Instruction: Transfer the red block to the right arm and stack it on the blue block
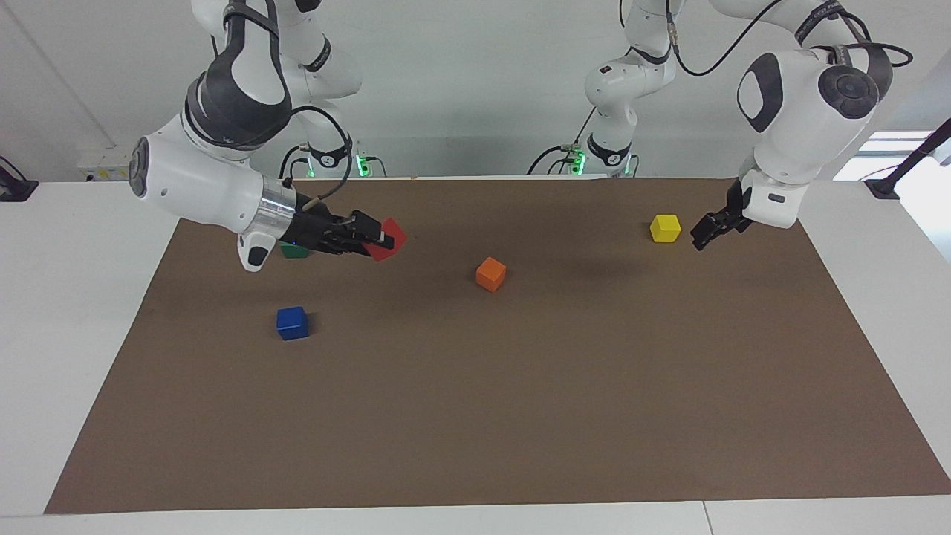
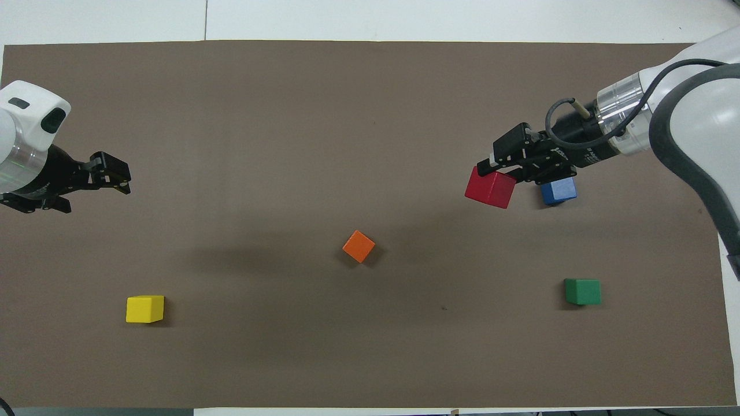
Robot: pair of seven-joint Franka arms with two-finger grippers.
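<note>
In the facing view, the right gripper (image 1: 375,239) is clamping the red block (image 1: 388,238) between its fingers and holding it tilted in the air, over the brown mat (image 1: 520,416) toward the right arm's end of the table. The wrist is tilted about halfway to level, so the block is sticking out at a slant from the fingertips toward the table's middle. The blue block (image 1: 292,323) is sitting on the mat, about as far from the robots as the spot under the gripper and well apart from the red one. A green block (image 1: 294,250) is peeking out from under the wrist. The left gripper (image 1: 712,229) is hanging just beside the yellow block (image 1: 665,228) at the left arm's end, holding nothing; it seems to be waiting, and its fingers are wide open. The orange block (image 1: 490,273) is lying near the middle.

In the overhead view, the right gripper (image 2: 502,167) is gripping the red block (image 2: 490,188) at its upper edge, and the blue block (image 2: 558,190) is showing partly under the black fingers, which are merely covering it from above.

By my judgement the handover is done and the carry to the stack is in hand. The next move is calling for turning the wrist downward, levelling the red cube, centring it over the blue one and lowering it squarely before letting go.
</note>
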